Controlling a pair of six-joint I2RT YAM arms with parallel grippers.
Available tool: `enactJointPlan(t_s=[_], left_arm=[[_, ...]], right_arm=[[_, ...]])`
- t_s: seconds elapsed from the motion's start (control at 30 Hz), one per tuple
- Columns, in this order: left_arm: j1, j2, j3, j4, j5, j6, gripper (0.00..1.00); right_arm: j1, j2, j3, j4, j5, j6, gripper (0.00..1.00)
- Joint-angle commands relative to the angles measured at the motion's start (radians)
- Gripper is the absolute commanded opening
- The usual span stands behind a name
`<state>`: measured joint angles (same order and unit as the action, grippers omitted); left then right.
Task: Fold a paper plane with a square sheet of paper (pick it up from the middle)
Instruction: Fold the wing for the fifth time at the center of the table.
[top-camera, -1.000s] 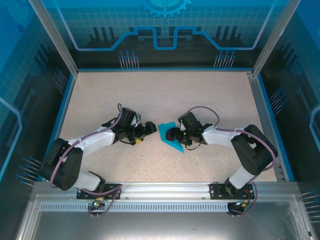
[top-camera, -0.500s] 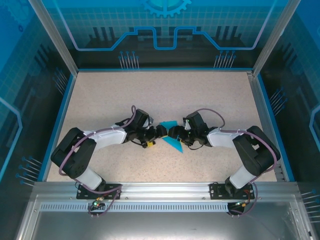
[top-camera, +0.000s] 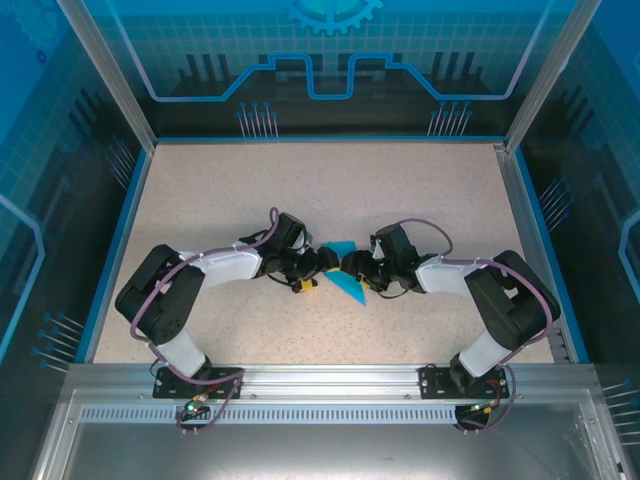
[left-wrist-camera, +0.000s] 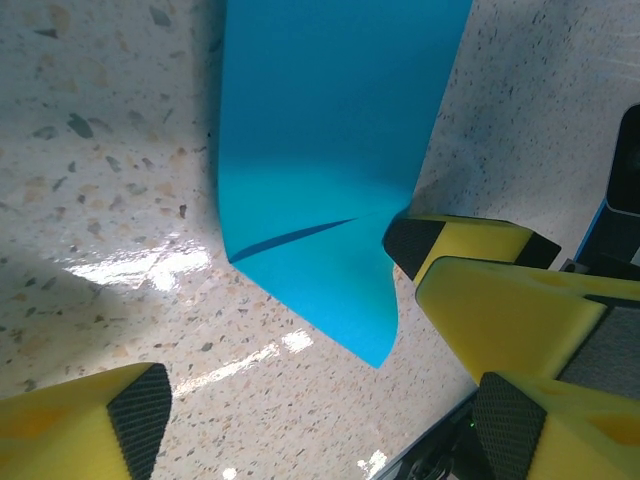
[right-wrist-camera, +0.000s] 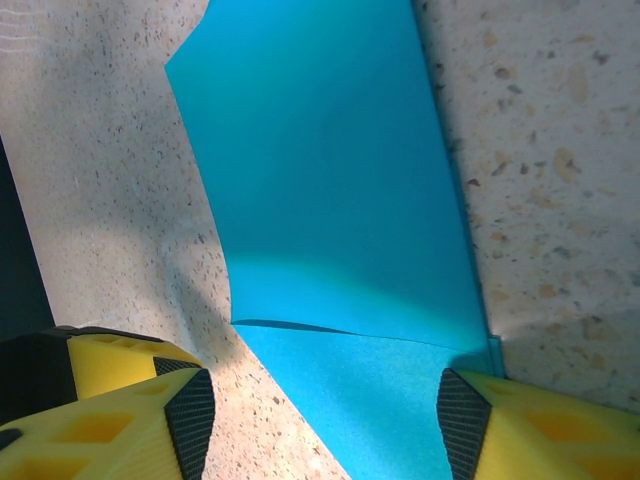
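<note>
The teal-blue sheet of paper (top-camera: 343, 270) lies flat on the speckled table, folded in layers, with a raised flap edge (left-wrist-camera: 290, 238) and a pointed corner (left-wrist-camera: 378, 355). My left gripper (top-camera: 322, 265) is low at the paper's left side. It is open, its pads (left-wrist-camera: 135, 415) wide apart, with the pointed corner just ahead of it (left-wrist-camera: 320, 430). My right gripper (top-camera: 352, 268) faces it from the right. It is open and straddles the paper (right-wrist-camera: 330, 180), its right pad (right-wrist-camera: 462, 415) at the paper's edge. The right gripper's yellow fingers (left-wrist-camera: 500, 300) appear in the left wrist view.
Blue rails (top-camera: 128, 220) and transparent walls bound the speckled table (top-camera: 320, 180). Both arms reach in low from the near edge, and their grippers almost meet over the paper at mid-table.
The left arm has swung right until its gripper reached the paper's left side. The right gripper shifted slightly. Both pairs of jaws have narrowed somewhat.
</note>
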<state>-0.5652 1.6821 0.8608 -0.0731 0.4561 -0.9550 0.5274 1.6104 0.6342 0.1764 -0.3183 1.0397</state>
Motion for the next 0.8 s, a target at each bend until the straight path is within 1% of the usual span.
enactJointPlan(t_s=[0.0,0.2,0.3,0.33,0.47,0.77], left_arm=[[-0.040,0.062,0.041,0.039,0.001,-0.025,0.80],[-0.039,0.070,0.049,0.033,-0.037,-0.024,0.70],[-0.039,0.062,0.043,0.031,-0.059,-0.020,0.67],[-0.038,0.056,0.039,0.028,-0.067,-0.018,0.65],[-0.036,0.033,0.026,0.013,-0.099,-0.014,0.65],[-0.036,0.086,0.045,0.051,-0.060,-0.021,0.55]], right_arm=[[0.005,0.055,-0.046,-0.100,0.011,-0.058,0.62],[0.004,0.056,-0.051,-0.108,0.021,-0.058,0.47],[0.003,0.055,-0.049,-0.120,0.030,-0.058,0.44],[0.003,0.055,-0.050,-0.124,0.034,-0.059,0.41],[0.002,0.054,-0.047,-0.139,0.046,-0.061,0.40],[-0.001,0.056,-0.045,-0.150,0.053,-0.059,0.39]])
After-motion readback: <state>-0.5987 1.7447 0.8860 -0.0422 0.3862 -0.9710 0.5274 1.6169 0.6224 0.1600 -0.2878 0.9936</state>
